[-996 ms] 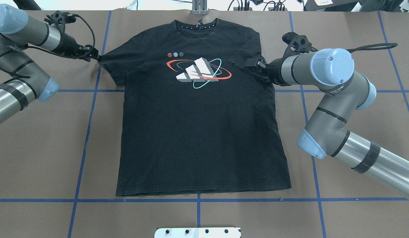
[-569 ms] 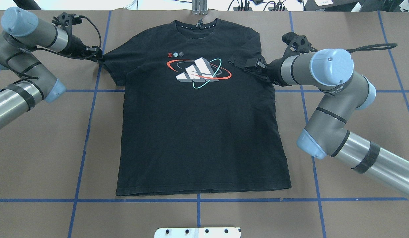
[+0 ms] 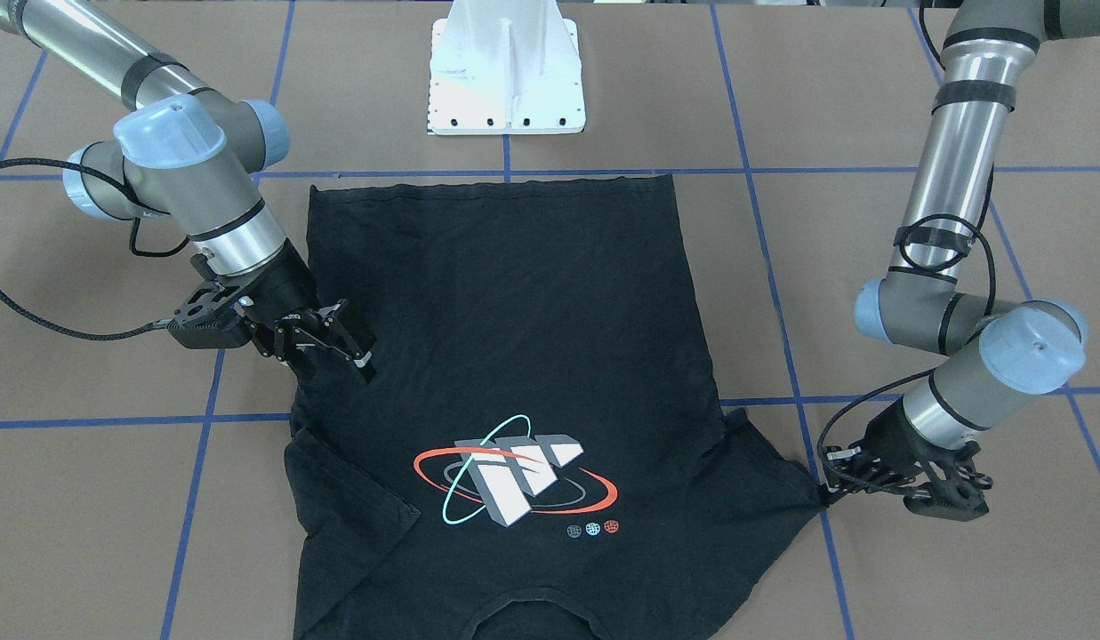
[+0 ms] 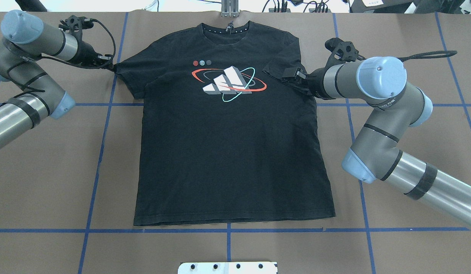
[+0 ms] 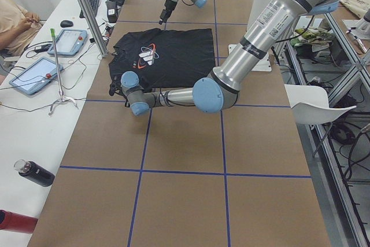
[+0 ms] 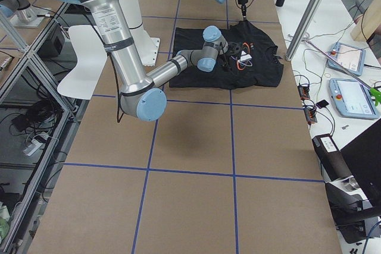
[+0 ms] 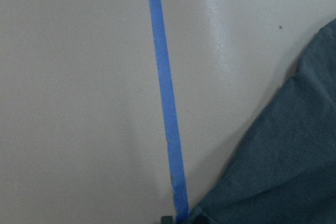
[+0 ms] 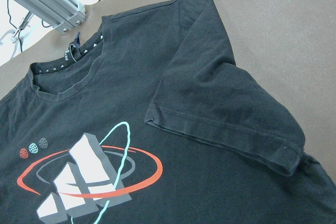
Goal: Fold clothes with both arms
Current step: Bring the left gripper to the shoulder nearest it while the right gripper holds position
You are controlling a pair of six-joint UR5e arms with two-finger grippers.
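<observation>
We found the left gripper pressed together on the tip of the left sleeve, which was drawn out to a point at its fingers; the tip lay on a line of blue tape; in the left wrist view only a dark sliver showed at the bottom edge, beside grey-looking cloth, so the pinch itself was hard to make out there. The right gripper had its fingers spread and held nothing; it hung over the shirt by the right armpit, and we could not tell whether it touched the cloth; none of its fingers showed in the right wrist view. The right sleeve lay folded inward onto the chest, its hem just beside the print. The shirt lay flat and face up in the middle of the table, collar at the far edge from the robot, hem toward the white base. The left arm reached in low from the side; the right arm bent over the table and hid part of the shirt's right edge. The front view cut off the collar; in both side views the grippers were too small to judge.
</observation>
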